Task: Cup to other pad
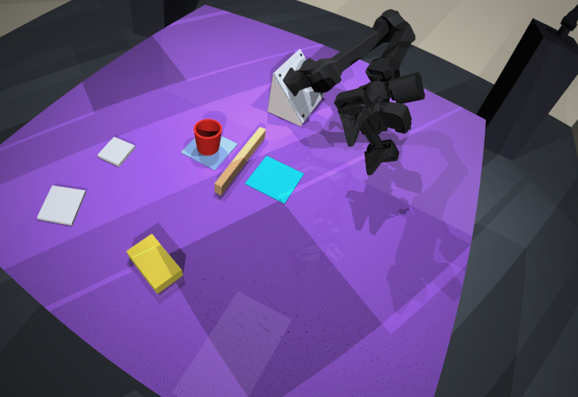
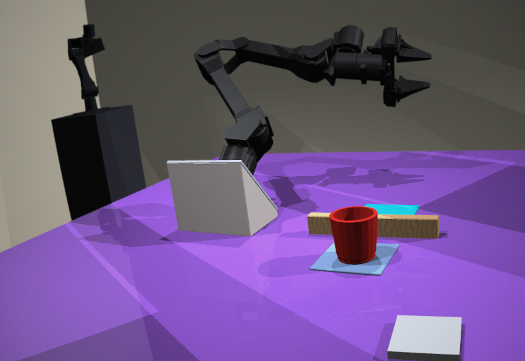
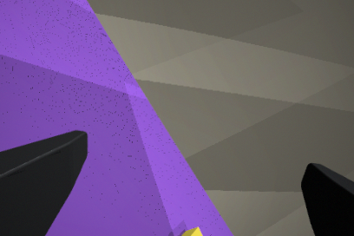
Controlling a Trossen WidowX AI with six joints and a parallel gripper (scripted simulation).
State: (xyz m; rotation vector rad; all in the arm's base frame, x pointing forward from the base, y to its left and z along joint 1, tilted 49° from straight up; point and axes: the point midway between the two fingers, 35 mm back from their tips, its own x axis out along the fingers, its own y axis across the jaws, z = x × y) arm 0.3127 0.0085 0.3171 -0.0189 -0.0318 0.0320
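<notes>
- The arm (image 2: 237,97) rises from its base behind the white wedge (image 2: 215,198), bends at the elbow and reaches out horizontally, high above the table.
- The gripper (image 2: 417,70) is at the end, far from the white wedge, pointing sideways.
- Its two fingers (image 2: 411,54) stand wide apart, one above the other, with nothing between them.

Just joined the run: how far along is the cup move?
Nothing done yet: the red cup stands upright on the pale blue pad. In hand: nothing, the pincer hangs open, high above the table. Left: grasp, carry over the wooden bar to the cyan pad, release.
</notes>
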